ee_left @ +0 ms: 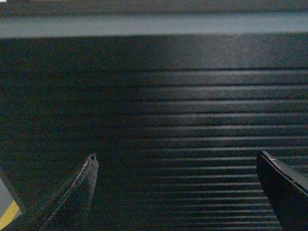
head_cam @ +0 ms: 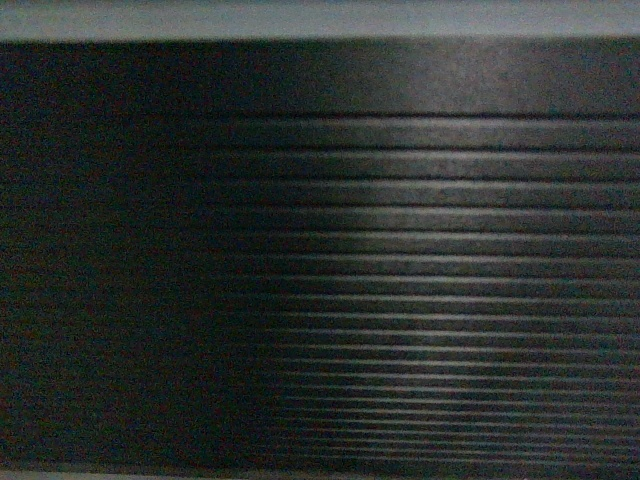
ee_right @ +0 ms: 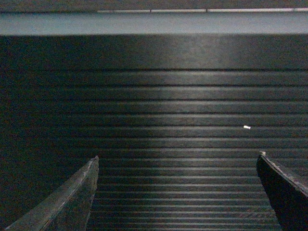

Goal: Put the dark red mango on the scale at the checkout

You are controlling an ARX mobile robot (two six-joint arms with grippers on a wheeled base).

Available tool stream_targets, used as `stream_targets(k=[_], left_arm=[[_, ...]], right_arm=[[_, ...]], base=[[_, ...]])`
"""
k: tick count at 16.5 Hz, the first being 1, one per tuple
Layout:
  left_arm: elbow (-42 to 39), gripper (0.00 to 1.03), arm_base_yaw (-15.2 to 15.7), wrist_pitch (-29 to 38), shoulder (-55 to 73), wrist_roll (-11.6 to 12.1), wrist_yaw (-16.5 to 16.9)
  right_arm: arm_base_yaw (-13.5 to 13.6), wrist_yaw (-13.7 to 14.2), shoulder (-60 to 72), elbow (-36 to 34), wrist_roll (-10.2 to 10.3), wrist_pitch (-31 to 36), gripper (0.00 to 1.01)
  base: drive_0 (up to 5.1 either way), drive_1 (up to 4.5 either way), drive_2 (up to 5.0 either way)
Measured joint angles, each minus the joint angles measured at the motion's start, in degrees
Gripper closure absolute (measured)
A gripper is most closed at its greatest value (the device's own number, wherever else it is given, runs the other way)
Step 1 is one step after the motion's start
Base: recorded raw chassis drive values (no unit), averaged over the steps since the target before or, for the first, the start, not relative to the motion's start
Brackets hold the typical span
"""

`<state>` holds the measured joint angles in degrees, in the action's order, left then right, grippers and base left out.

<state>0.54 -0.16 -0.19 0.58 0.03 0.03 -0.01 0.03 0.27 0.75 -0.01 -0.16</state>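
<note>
The checkout's dark ribbed front panel [head_cam: 400, 280] fills the head view, close up, and it also fills the left wrist view [ee_left: 183, 120] and the right wrist view [ee_right: 173, 125]. My left gripper [ee_left: 175, 156] is open, its two fingers wide apart with only the panel between them. My right gripper [ee_right: 177, 156] is open too, holding nothing. Neither gripper shows in the head view. The dark red mango and the scale are out of view.
A pale grey band [head_cam: 320, 18] runs along the top of the panel in all three views. A bit of grey floor with a yellow stripe [ee_left: 6, 212] shows at the lower left of the left wrist view. A small white speck [ee_right: 247, 127] sits on the panel.
</note>
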Motion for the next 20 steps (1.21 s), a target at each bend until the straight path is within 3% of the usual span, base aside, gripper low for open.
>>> stream_targets(k=[20], left_arm=[[0.0, 0.05, 0.0, -0.1, 0.0, 0.0, 0.0]], right_arm=[[0.0, 0.0, 0.0, 0.0, 0.0, -0.1, 0.03]], base=[[0.0, 0.00, 0.0]])
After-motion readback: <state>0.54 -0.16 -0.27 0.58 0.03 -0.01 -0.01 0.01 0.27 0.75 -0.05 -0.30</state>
